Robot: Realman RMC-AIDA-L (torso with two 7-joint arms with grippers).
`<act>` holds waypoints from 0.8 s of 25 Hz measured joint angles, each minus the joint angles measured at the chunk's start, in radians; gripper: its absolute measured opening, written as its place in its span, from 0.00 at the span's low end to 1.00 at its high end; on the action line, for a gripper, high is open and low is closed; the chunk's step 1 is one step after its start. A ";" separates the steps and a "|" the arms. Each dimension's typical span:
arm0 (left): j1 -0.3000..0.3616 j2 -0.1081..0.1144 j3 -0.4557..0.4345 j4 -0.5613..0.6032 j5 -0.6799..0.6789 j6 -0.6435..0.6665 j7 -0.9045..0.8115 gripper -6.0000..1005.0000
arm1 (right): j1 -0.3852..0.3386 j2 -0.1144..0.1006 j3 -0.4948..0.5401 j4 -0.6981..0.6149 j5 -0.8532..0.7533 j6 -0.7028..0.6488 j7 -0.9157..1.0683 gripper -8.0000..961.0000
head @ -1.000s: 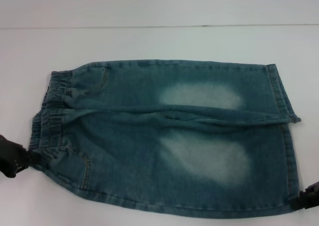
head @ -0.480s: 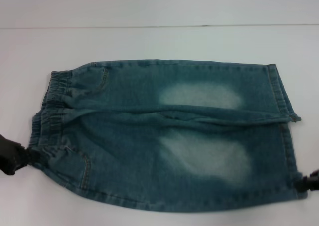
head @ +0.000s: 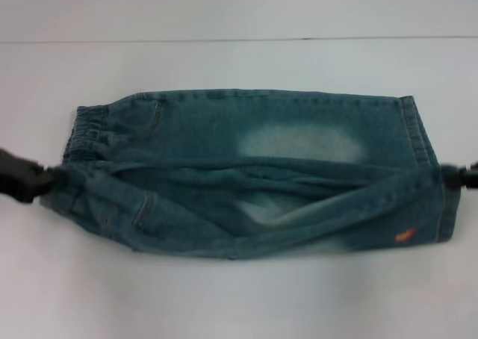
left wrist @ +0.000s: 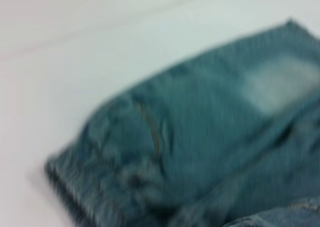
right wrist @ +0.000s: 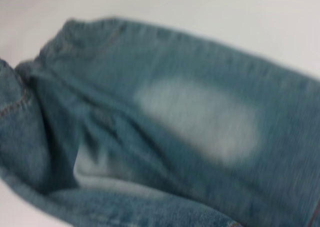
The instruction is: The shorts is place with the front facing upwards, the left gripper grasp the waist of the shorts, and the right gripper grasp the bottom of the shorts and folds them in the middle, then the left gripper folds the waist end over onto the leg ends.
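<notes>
Now the shorts (head: 254,175) lie on the white tabletop (head: 239,294), half folded. At their waist (head: 78,163), the left hand (head: 33,181) pinches denim; at their leg ends (head: 437,193), the right hand (head: 464,176) pinches too. They look soft and floppy, so corners are best to hold.

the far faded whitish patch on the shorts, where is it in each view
Head view: the far whitish patch lies on the flat upper leg of the shorts, right of centre, above the lifted fold.
Left wrist view: the patch sits at the right edge, upper half.
Right wrist view: the patch fills the centre.
Shared landmark: the dark crease beside the patch.
</notes>
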 joint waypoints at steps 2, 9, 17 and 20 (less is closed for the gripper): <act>-0.010 -0.002 0.000 0.011 -0.032 0.000 -0.018 0.06 | 0.013 -0.001 0.005 -0.008 0.024 0.025 0.002 0.05; -0.052 -0.022 0.006 0.011 -0.152 -0.100 -0.046 0.06 | 0.030 0.000 -0.002 -0.002 0.061 0.210 -0.007 0.05; -0.107 -0.073 0.014 0.003 -0.166 -0.301 -0.056 0.06 | 0.025 0.007 -0.015 0.041 0.069 0.418 -0.040 0.05; -0.130 -0.080 0.019 -0.021 -0.167 -0.360 -0.056 0.06 | 0.034 0.007 -0.022 0.090 0.069 0.496 -0.064 0.05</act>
